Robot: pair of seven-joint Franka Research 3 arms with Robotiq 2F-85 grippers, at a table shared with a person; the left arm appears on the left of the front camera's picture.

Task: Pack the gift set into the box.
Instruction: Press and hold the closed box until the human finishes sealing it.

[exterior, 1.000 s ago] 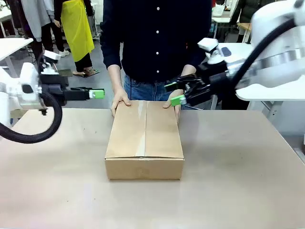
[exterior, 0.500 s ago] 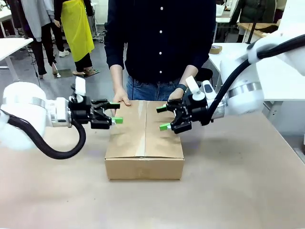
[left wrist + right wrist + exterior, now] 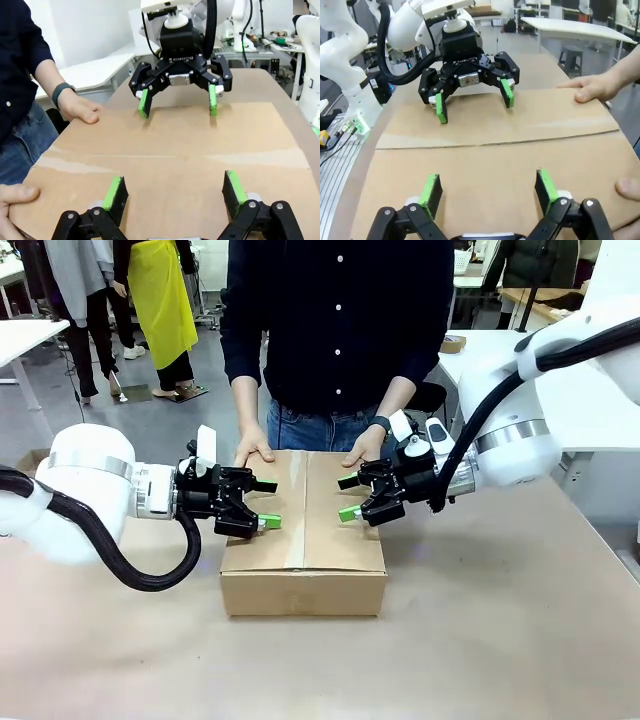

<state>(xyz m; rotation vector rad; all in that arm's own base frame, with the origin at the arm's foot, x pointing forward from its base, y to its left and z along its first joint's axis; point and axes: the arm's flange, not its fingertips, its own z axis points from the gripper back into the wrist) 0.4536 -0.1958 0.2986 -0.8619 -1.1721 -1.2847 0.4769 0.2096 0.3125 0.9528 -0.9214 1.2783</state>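
A closed box (image 3: 303, 530) of brown corrugated cardboard, matt and slightly fibrous, lies on a smooth, matt beige worktop (image 3: 500, 640). A strip of clear tape (image 3: 297, 510) with a faint sheen runs along its top seam. The left arm (image 3: 80, 510) and right arm (image 3: 535, 462) have glossy white plastic shells, each ringed by a brushed metal band (image 3: 508, 436). A matt black rubbery hose (image 3: 120, 565) loops under the left arm. The left end effector (image 3: 268, 504) and right end effector (image 3: 348, 497) are matt black hard plastic or metal, with bright green, rubbery-looking pads (image 3: 114, 192). At the far side, a person wears a dark cloth shirt (image 3: 335, 320) with pale buttons and blue denim jeans (image 3: 320, 430).
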